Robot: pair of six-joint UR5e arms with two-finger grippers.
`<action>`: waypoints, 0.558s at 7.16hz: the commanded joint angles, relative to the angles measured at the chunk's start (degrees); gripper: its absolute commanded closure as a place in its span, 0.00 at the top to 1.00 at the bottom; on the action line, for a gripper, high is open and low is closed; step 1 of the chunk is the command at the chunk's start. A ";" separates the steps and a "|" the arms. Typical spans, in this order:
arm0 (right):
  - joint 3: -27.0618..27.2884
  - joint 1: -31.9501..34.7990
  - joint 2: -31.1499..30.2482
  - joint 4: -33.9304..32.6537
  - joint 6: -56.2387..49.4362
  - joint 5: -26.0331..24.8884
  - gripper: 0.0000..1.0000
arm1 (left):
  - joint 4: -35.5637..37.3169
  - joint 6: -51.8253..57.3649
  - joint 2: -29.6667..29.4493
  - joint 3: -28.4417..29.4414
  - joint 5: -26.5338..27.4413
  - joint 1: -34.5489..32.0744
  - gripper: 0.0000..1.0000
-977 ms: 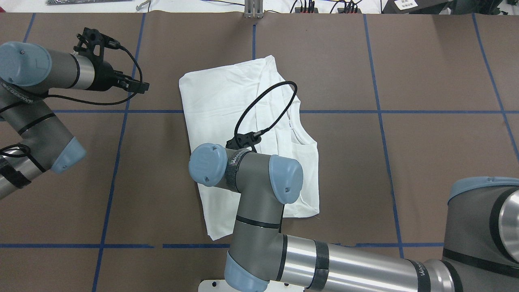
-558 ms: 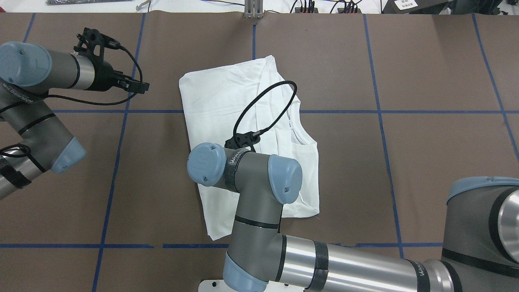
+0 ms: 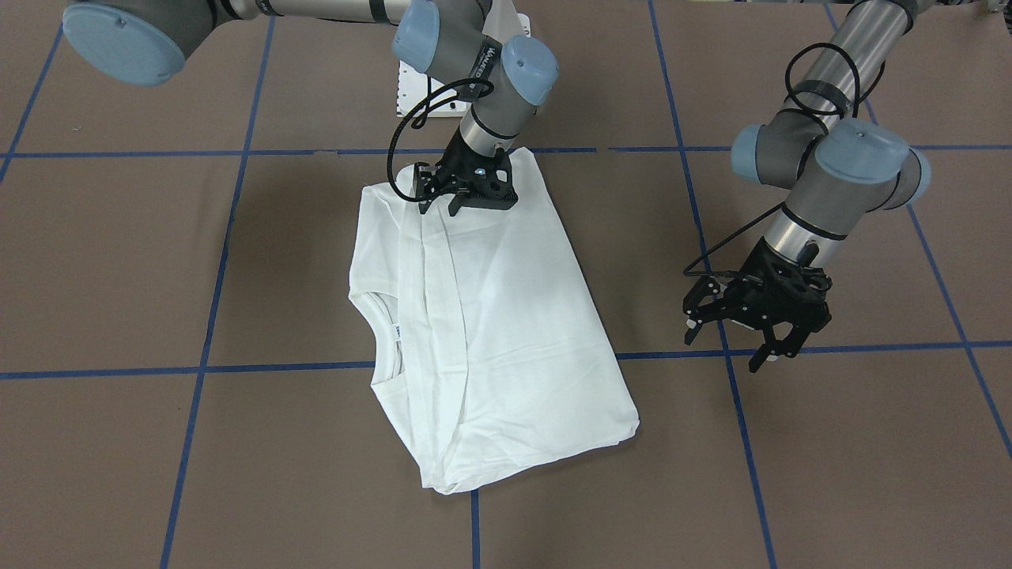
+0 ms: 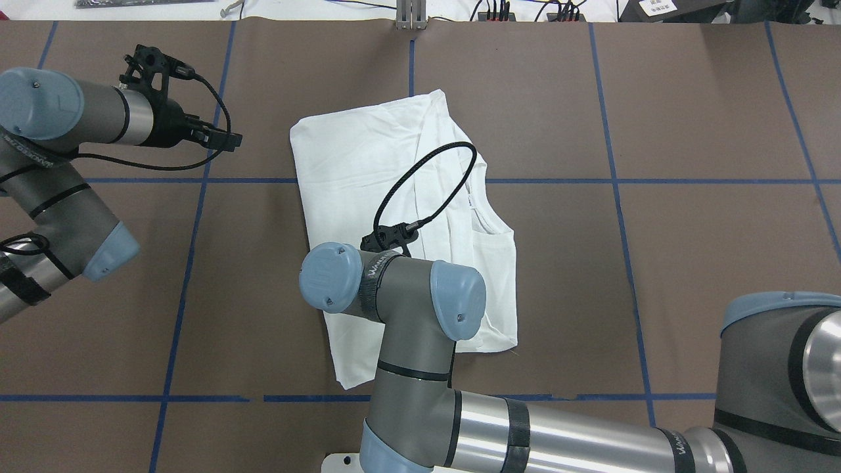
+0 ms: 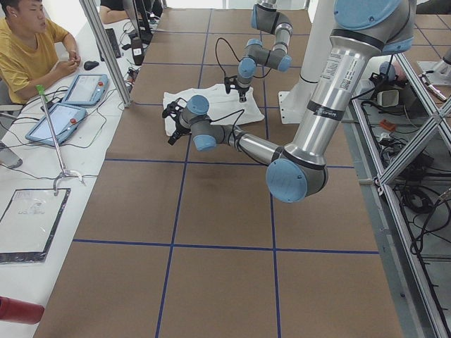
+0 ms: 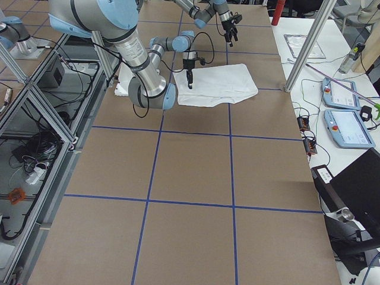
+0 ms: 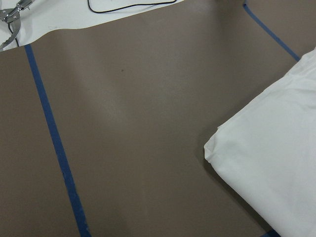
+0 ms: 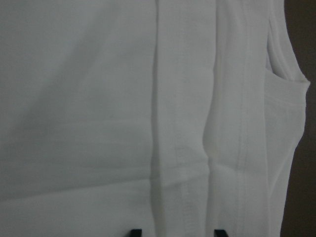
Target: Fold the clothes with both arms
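The white shirt lies folded into a rough rectangle at the table's middle, neck opening on one long side. In the overhead view the shirt is partly hidden under my right wrist. My right gripper is open, pointing down at the shirt's edge nearest the robot base. Its two fingertips stand apart at the bottom of the right wrist view, over the cloth. My left gripper hangs open above bare table, well off to the shirt's side. The left wrist view catches only a shirt corner.
Brown table cover crossed by blue tape lines. The white pedestal base sits at the near edge behind my right arm. Cables and plugs line the far edge. A person sits at a side desk with tablets.
My right wrist has shifted slightly toward the robot base and its cable loop has sunk lower over the shirt. The left arm and the shirt have not moved.
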 commanded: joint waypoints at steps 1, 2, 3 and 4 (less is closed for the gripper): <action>-0.04 -0.40 -0.42 -0.17 0.01 -0.39 0.46 | 0.08 0.00 0.00 0.00 0.03 0.02 1.00; -0.04 -0.31 -0.59 -0.25 -0.16 -0.48 0.32 | -0.01 0.00 0.00 0.00 -0.06 0.02 1.00; -0.04 -0.23 -0.59 -0.34 -0.42 -0.83 0.05 | 0.08 0.00 0.00 0.09 0.03 0.02 1.00; 0.05 -0.14 -0.51 -0.34 -0.51 -1.87 0.00 | 0.08 0.00 0.00 0.09 -0.06 0.02 1.00</action>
